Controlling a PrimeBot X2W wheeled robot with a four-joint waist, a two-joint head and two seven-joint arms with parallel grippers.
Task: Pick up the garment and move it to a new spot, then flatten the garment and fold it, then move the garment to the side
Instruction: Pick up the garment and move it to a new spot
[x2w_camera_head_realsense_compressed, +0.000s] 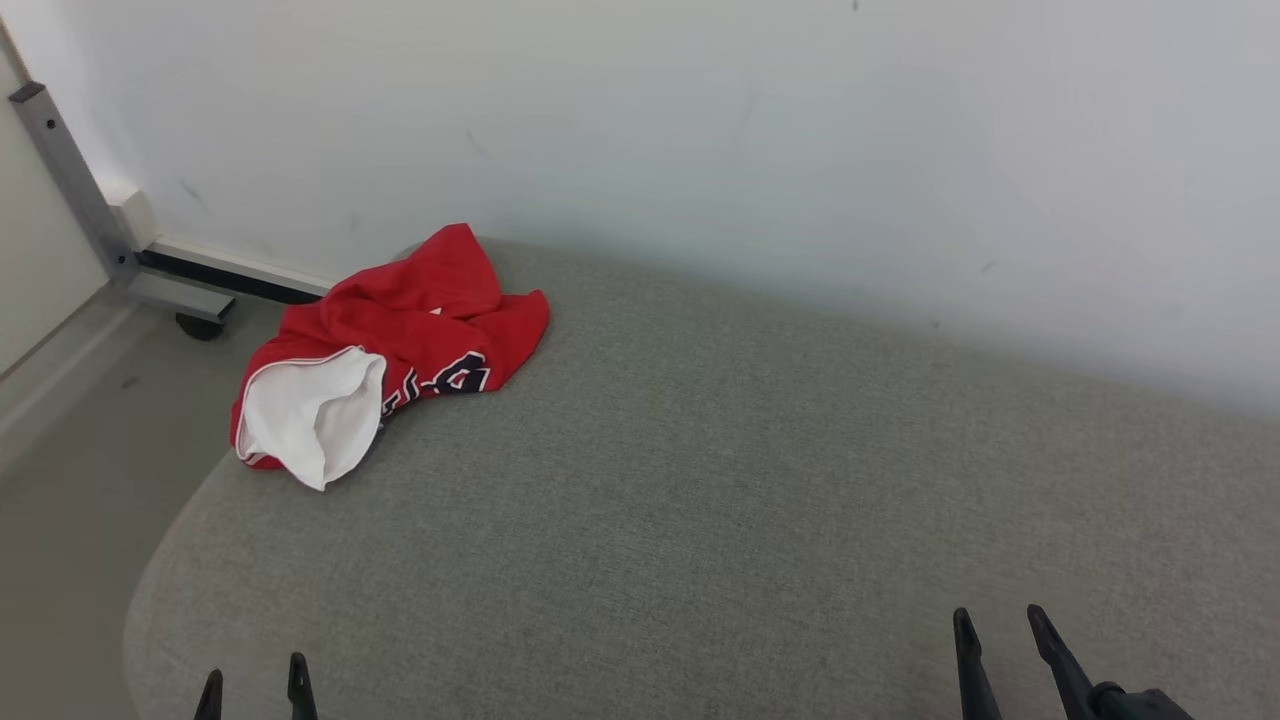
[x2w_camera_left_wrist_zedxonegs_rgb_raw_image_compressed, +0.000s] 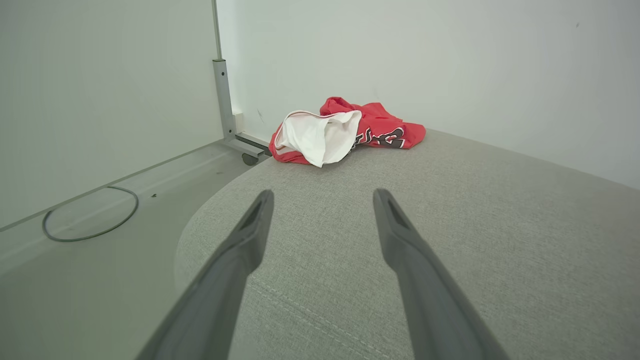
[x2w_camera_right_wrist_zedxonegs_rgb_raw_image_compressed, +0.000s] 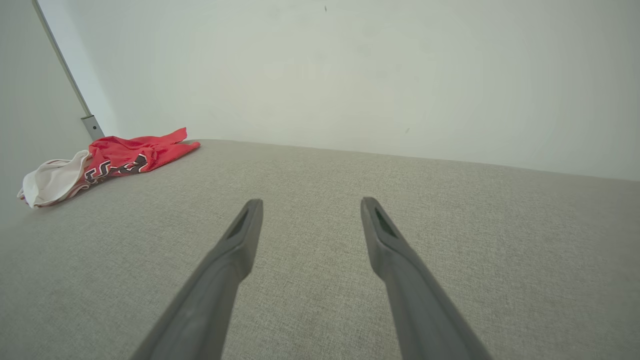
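Item 1. Crumpled red jersey garment (x2w_camera_head_realsense_compressed: 430, 310), bunched in a loose heap. We note a white inner face (x2w_camera_head_realsense_compressed: 315, 410) turned outward at its near end and dark lettering with pale outline (x2w_camera_head_realsense_compressed: 455, 378) partly showing on a fold. It lies at the far left corner of the table, close to the wall, with its white end reaching the rounded left edge. In the left wrist view the garment (x2w_camera_left_wrist_zedxonegs_rgb_raw_image_compressed: 380, 125) sits ahead of the fingers. In the right wrist view it (x2w_camera_right_wrist_zedxonegs_rgb_raw_image_compressed: 130, 150) sits far off to the left.

Item 2. Grey woven-fabric-covered table (x2w_camera_head_realsense_compressed: 700, 500), rounded at the near left corner.

Item 3. Left pincer (x2w_camera_head_realsense_compressed: 255, 668), two long dark fingers, spread wide and holding nothing. We see it low at the near left edge of the table, well apart from the garment. Its own view shows the left pincer (x2w_camera_left_wrist_zedxonegs_rgb_raw_image_compressed: 323, 192) above bare fabric.

Item 4. Right pincer (x2w_camera_head_realsense_compressed: 998, 612), likewise spread and holding nothing, at the near right of the table. Its own view shows it (x2w_camera_right_wrist_zedxonegs_rgb_raw_image_compressed: 311, 200) over bare fabric.

Item 5. Plain white wall (x2w_camera_head_realsense_compressed: 700, 120) behind the table.

Item 6. Grey metal post (x2w_camera_head_realsense_compressed: 70, 170) with a foot and dark caster (x2w_camera_head_realsense_compressed: 200, 327), standing on the grey floor (x2w_camera_head_realsense_compressed: 70, 450) left of the table.
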